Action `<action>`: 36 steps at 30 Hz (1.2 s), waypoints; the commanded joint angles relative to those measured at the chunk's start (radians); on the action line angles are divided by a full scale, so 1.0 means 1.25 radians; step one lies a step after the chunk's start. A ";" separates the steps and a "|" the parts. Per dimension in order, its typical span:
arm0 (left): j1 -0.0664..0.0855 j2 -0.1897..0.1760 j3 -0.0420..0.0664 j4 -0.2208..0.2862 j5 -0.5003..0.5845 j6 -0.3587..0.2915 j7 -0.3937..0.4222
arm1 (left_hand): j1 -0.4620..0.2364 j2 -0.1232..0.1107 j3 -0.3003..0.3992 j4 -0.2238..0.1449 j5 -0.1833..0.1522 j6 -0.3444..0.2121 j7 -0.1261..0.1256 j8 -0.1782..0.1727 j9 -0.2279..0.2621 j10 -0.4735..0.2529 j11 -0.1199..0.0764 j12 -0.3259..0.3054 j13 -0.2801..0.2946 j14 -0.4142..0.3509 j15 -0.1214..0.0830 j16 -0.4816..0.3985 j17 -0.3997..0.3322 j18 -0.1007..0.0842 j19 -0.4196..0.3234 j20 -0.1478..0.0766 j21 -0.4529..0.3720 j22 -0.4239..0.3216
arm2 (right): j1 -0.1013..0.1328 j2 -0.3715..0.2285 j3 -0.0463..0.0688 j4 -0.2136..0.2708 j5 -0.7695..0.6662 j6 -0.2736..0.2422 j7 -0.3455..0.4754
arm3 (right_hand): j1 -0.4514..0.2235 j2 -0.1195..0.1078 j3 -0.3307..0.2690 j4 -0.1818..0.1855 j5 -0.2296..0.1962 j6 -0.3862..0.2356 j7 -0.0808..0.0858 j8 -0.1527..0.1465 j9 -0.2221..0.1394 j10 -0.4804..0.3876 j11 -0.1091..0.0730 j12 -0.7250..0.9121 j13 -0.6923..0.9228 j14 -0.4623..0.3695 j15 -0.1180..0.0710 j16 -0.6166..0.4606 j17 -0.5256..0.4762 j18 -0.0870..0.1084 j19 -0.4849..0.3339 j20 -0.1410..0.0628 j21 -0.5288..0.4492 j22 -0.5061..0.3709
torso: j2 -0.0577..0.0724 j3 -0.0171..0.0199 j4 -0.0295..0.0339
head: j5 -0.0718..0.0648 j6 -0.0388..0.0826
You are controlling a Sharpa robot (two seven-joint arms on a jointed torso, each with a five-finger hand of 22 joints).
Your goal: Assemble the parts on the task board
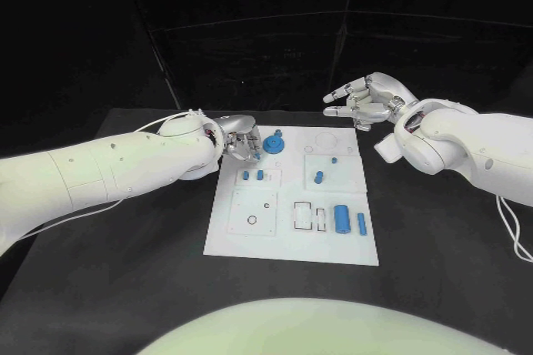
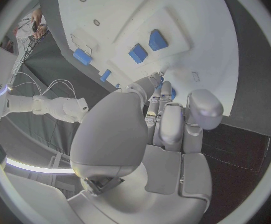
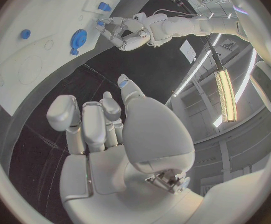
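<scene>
The white task board [image 1: 291,236] lies in the middle of the black table. My left hand [image 1: 236,142] hovers over its far left corner and pinches a small blue part [image 2: 172,91] between its fingertips [image 2: 162,90], just above the board. Beside it stands a round blue part [image 1: 274,145] with a knob. Two short blue pieces [image 1: 253,175] lie below the hand, and more blue pieces [image 1: 343,216] lie on the right side of the board. My right hand [image 1: 367,97] hangs above the far right corner, fingers loosely bent, holding nothing. In the right wrist view the round blue part [image 3: 79,37] lies beyond my right hand [image 3: 104,129].
Outlined recesses and small holes [image 1: 253,219] mark the near half of the board. A small white tag [image 1: 387,148] hangs below my right wrist. Black table [image 1: 122,293] surrounds the board, and dark curtains close the back.
</scene>
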 commanded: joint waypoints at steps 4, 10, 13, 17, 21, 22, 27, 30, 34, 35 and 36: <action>0.001 0.004 0.000 -0.003 0.006 0.031 -0.018 | -0.009 0.001 0.006 -0.001 0.002 0.005 0.003 -0.005 -0.001 0.006 0.001 -0.004 0.001 0.015 0.002 0.002 -0.001 -0.013 0.000 -0.002 0.003 0.002 | 0.001 0.001 0.001 0.001 0.003 0.006 0.007 | -0.001 0.005 -0.004 0.000 0.001 -0.004 -0.001 0.003 0.000 -0.001 -0.003 0.000 0.001 0.012 -0.005 -0.003 0.001 0.005 -0.003 -0.003 -0.004 0.000 | 0.000 -0.0003 0.0006 | 0.000 -0.001; 0.001 0.007 0.000 -0.007 0.006 0.038 -0.024 | -0.009 0.001 0.006 -0.001 0.002 0.005 0.002 -0.005 -0.001 0.006 0.001 -0.004 0.001 0.015 0.002 0.001 -0.001 -0.013 0.000 -0.002 0.002 0.000 | 0.001 0.001 0.001 0.001 0.003 0.006 0.007 | -0.001 0.005 -0.004 0.000 0.001 -0.004 -0.001 0.003 0.000 -0.001 -0.003 0.000 0.001 0.012 -0.005 -0.003 0.001 0.005 -0.003 -0.003 -0.004 0.000 | 0.000 -0.0001 0.0002 | 0.000 -0.001; 0.001 0.007 0.000 -0.008 0.006 0.041 -0.026 | -0.009 0.001 0.006 -0.001 0.002 0.005 0.002 -0.005 -0.001 0.006 0.001 -0.004 0.001 0.015 0.002 0.001 -0.001 -0.013 0.000 -0.002 0.002 0.000 | 0.001 0.001 0.001 0.001 0.003 0.006 0.007 | -0.001 0.005 -0.004 0.000 0.001 -0.004 -0.001 0.003 0.000 -0.001 -0.003 0.000 0.001 0.012 -0.005 -0.003 0.001 0.005 -0.003 -0.003 -0.004 0.000 | 0.000 -0.0001 0.0003 | -0.001 -0.001; 0.001 0.009 0.000 -0.008 0.006 0.045 -0.029 | -0.009 0.001 0.006 -0.001 0.002 0.005 0.002 -0.005 -0.001 0.006 0.001 -0.004 0.001 0.015 0.002 0.001 -0.001 -0.013 0.000 -0.002 0.002 0.000 | 0.001 0.001 0.001 0.001 0.003 0.006 0.007 | -0.001 0.005 -0.004 0.000 0.001 -0.004 -0.001 0.003 0.000 -0.001 -0.003 0.000 0.001 0.012 -0.005 -0.003 0.001 0.005 -0.003 -0.003 -0.004 0.000 | 0.000 -0.0002 0.0007 | -0.001 -0.002; 0.001 0.010 0.000 -0.008 0.006 0.047 -0.031 | -0.009 0.001 0.006 -0.002 0.002 0.005 0.002 -0.005 -0.001 0.006 0.001 -0.004 0.001 0.015 0.002 0.001 -0.001 -0.013 0.000 -0.002 0.002 0.000 | 0.001 0.001 0.001 0.001 0.003 0.006 0.007 | -0.001 0.005 -0.004 0.000 0.001 -0.004 -0.001 0.003 0.000 -0.001 -0.003 0.000 0.001 0.012 -0.005 -0.003 0.001 0.005 -0.003 -0.003 -0.004 0.000 | 0.000 -0.0003 0.0004 | -0.001 -0.002; 0.001 0.010 0.000 -0.008 0.006 0.048 -0.031 | -0.009 0.001 0.007 -0.002 0.002 0.005 0.002 -0.005 -0.001 0.006 0.001 -0.005 0.001 0.015 0.002 0.001 -0.002 -0.013 -0.001 -0.002 0.001 -0.001 | 0.001 0.001 0.001 0.001 0.003 0.006 0.007 | -0.001 0.005 -0.004 0.000 0.001 -0.004 -0.001 0.003 0.000 -0.001 -0.003 0.000 0.001 0.012 -0.005 -0.003 0.001 0.005 -0.003 -0.003 -0.004 0.000 | 0.000 -0.0001 0.0005 | -0.001 -0.002; 0.001 0.013 0.000 -0.009 0.006 0.050 -0.031 | -0.009 0.001 0.007 -0.002 0.002 0.005 0.002 -0.005 -0.001 0.006 0.001 -0.005 0.001 0.015 0.002 0.001 -0.002 -0.013 -0.001 -0.002 0.001 -0.001 | 0.001 0.001 0.001 0.001 0.003 0.006 0.007 | -0.001 0.005 -0.004 0.000 0.001 -0.004 -0.001 0.003 0.000 -0.001 -0.003 0.000 0.001 0.012 -0.005 -0.003 0.001 0.005 -0.003 -0.003 -0.004 0.000 | 0.000 -0.0002 0.0004 | -0.001 -0.003; 0.000 0.015 0.000 -0.011 0.006 0.052 -0.030 | -0.009 0.001 0.007 -0.002 0.002 0.005 0.002 -0.005 -0.001 0.006 0.001 -0.005 0.001 0.015 0.002 0.001 -0.002 -0.013 -0.001 -0.002 0.001 -0.001 | 0.001 0.002 0.001 0.001 0.003 0.006 0.007 | -0.001 0.005 -0.004 0.000 0.001 -0.004 -0.001 0.003 0.000 -0.001 -0.003 0.000 0.001 0.012 -0.005 -0.003 0.001 0.005 -0.003 -0.003 -0.004 0.000 | 0.000 -0.0001 0.0000 | -0.001 -0.003; 0.000 0.018 0.000 -0.012 0.006 0.061 -0.035 | -0.011 -0.001 0.007 -0.003 0.001 0.004 0.003 -0.007 -0.002 0.006 0.001 -0.006 0.001 0.015 0.002 0.001 -0.003 -0.013 -0.001 -0.002 0.001 0.000 | 0.001 0.002 0.001 0.001 0.003 0.007 0.007 | -0.001 0.005 -0.004 0.000 0.001 -0.004 -0.001 0.003 0.000 -0.001 -0.003 0.000 0.001 0.012 -0.005 -0.003 0.001 0.005 -0.003 -0.003 -0.004 0.000 | 0.000 -0.0003 0.0001 | -0.002 -0.004; 0.000 0.019 0.000 -0.013 0.006 0.063 -0.036 | -0.012 -0.001 0.007 -0.003 0.001 0.004 0.003 -0.007 -0.002 0.006 0.002 -0.007 0.001 0.015 0.002 0.001 -0.003 -0.013 -0.001 -0.002 0.001 0.000 | 0.001 0.002 0.001 0.001 0.003 0.006 0.007 | -0.001 0.005 -0.004 0.000 0.001 -0.004 -0.001 0.003 0.000 -0.001 -0.003 0.000 0.001 0.012 -0.005 -0.003 0.001 0.005 -0.003 -0.003 -0.004 0.000 | 0.000 -0.0003 0.0000 | -0.002 -0.004; 0.000 0.019 0.000 -0.013 0.006 0.065 -0.037 | -0.013 -0.002 0.007 -0.003 0.001 0.003 0.003 -0.008 -0.002 0.005 0.002 -0.008 0.001 0.015 0.003 0.001 -0.003 -0.013 -0.002 -0.002 0.001 0.000 | 0.001 0.002 0.001 0.001 0.003 0.006 0.007 | -0.001 0.005 -0.004 0.000 0.001 -0.004 -0.001 0.003 0.000 -0.001 -0.003 0.000 0.001 0.012 -0.005 -0.003 0.001 0.005 -0.003 -0.003 -0.004 0.000 | 0.000 -0.0001 0.0001 | -0.002 -0.004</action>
